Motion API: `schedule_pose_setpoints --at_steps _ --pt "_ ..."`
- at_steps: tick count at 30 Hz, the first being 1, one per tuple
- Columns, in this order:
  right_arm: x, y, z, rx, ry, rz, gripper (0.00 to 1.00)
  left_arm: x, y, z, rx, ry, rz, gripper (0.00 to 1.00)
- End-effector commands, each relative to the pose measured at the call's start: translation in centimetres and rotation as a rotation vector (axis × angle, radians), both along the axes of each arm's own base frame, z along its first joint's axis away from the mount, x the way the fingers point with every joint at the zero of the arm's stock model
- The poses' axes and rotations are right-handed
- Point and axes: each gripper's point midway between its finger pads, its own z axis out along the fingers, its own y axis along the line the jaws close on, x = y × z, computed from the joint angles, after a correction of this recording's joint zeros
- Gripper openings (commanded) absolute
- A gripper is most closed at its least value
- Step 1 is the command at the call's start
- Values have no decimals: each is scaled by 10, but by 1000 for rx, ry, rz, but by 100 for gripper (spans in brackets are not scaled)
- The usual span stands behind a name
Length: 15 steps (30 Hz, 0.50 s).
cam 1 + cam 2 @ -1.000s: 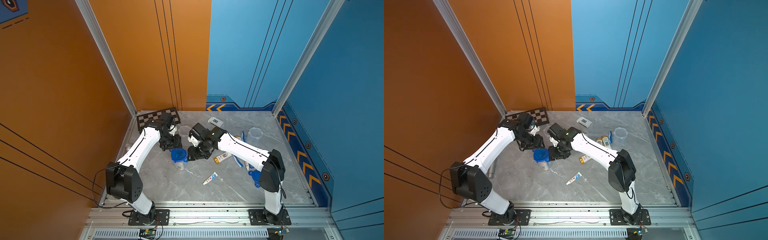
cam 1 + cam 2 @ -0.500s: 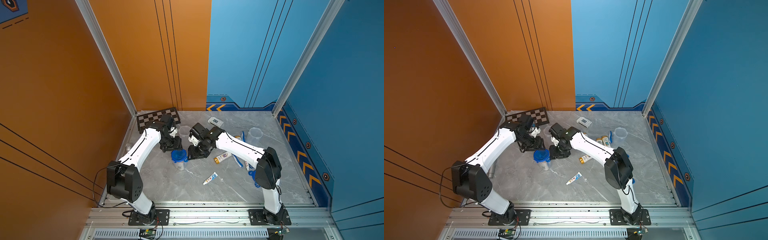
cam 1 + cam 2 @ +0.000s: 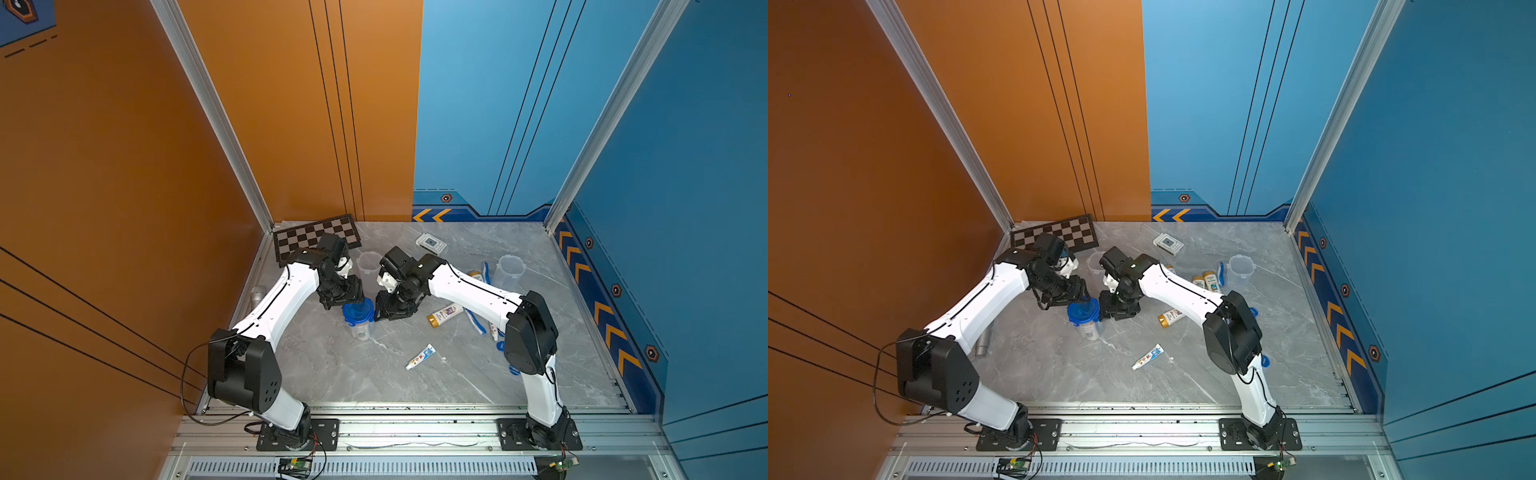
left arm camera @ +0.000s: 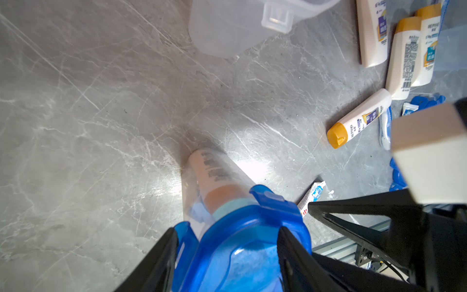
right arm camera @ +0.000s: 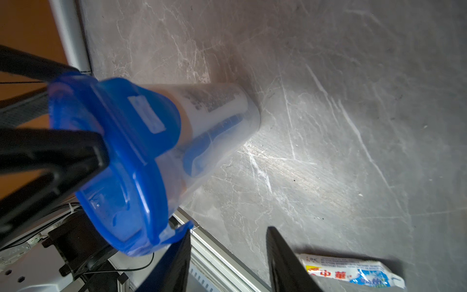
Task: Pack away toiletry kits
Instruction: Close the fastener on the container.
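Grey marbled table (image 3: 332, 374) is carrying every item, and this legend is listing them from the robot's side outward. Nearest, a white toothpaste tube (image 3: 420, 357) is lying flat by itself. A grey metal microphone (image 3: 982, 345) is lying along the left edge, partly under the left arm.

Next, the lidded cup (image 3: 360, 330) is standing upright between the two wrists, with its blue lid (image 3: 355, 311) sitting on the rim. Through the clear wall a packed bottle (image 4: 214, 172) (gold cap uppermost) and a packed toothbrush (image 5: 209, 141) are showing. The left gripper (image 4: 227, 230) is reaching down over the lid, its jaws pressing against opposite sides of it. The right gripper (image 5: 230, 230) is hovering just beside the cup, jaws standing apart with only bare table between them. One fingertip (image 5: 174, 260) is sitting next to a lid tab that is sticking outward.

Behind the cup, on the right arm's side, a loose bottle (image 3: 445, 315) is lying on its side, and toothbrushes (image 3: 476, 322) are lying partly under that arm. Farther back, more bottles (image 3: 1210, 281) are lying side by side near the right-side cup (image 3: 509, 270), which is standing open. The centre cup (image 3: 368, 262) is standing open just behind the grippers. Farthest, a flat white box (image 3: 431, 243) and a checkerboard (image 3: 316, 237) are lying near the back wall.
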Motion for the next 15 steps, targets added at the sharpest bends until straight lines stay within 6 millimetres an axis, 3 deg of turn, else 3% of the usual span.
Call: schedule_pose_setpoints --at_steps 1,2,9,13,15 --pt "20 20 5 95 -39 -33 51 -30 -22 -6 -127 125 -1 64" --pt "21 22 -8 84 -20 -34 51 -30 -24 -6 -143 129 10 64" --pt "23 30 -9 115 -17 -37 50 -30 -39 -4 -224 140 57 69" --pt "25 26 -4 116 -31 -44 50 -28 -34 -4 -200 130 76 69" --pt "20 16 -19 81 -9 -50 49 -28 -32 -4 -193 125 88 71"
